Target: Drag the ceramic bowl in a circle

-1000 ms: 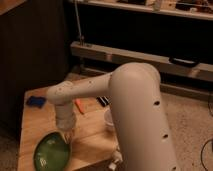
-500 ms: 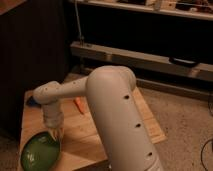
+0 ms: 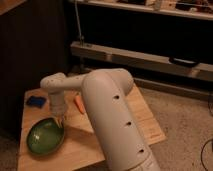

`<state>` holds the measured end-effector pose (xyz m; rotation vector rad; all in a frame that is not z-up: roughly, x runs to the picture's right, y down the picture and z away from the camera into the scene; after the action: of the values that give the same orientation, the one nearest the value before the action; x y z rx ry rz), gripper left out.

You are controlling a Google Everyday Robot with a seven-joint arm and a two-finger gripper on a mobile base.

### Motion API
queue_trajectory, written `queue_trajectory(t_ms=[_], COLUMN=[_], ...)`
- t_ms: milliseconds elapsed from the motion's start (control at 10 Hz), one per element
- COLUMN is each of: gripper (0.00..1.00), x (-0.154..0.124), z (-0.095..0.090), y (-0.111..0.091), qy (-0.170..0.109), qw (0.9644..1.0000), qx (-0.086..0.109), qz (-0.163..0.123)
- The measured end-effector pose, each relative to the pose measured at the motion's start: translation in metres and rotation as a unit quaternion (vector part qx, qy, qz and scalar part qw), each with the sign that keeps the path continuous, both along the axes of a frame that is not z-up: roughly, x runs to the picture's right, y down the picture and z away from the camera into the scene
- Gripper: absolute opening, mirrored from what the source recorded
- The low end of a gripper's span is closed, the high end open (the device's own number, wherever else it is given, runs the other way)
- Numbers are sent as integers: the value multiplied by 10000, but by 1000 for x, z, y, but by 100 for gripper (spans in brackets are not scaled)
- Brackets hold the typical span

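Camera view: green ceramic bowl (image 3: 45, 137) at front-left of bench (image 3: 142, 122), now further back & a bit right vs 0.5 s ago, so arc is underway and circle prob. not closed yet. Hand (image 3: 59, 120) is at bowl's far-right rim; open or closed, can't tell. Blue obj (image 3: 36, 101) & orange obj (image 3: 79, 104) lie behind. No legible labels or writing.

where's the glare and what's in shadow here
Camera view: dim warm light; soft sheen inside the ceramic bowl at the table's front-left corner; the gripper sits at its upper-right rim; the white arm is brightest; shelving behind is in shadow.
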<state>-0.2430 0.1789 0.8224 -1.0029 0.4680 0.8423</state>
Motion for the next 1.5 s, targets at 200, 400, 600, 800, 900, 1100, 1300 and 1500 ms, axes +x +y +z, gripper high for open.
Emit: queue_trajectory(t_ms=[200, 400, 600, 800, 900, 1100, 1300, 1500], gripper=[0, 0, 0, 0, 0, 0, 0, 0], x=[19, 40, 71, 97, 110, 107, 107, 88], z=[22, 25, 14, -9, -29, -59, -85, -101], y=[-24, -25, -15, -6, -2, 9, 28, 52], qy=[380, 610, 818, 916, 942, 794, 649, 383], qw=[9990, 9978, 9964, 9956, 9954, 9967, 9977, 9988], qx=[157, 201, 223, 210, 191, 162, 37, -135], qz=[174, 149, 59, 35, 16, -98, -190, -277])
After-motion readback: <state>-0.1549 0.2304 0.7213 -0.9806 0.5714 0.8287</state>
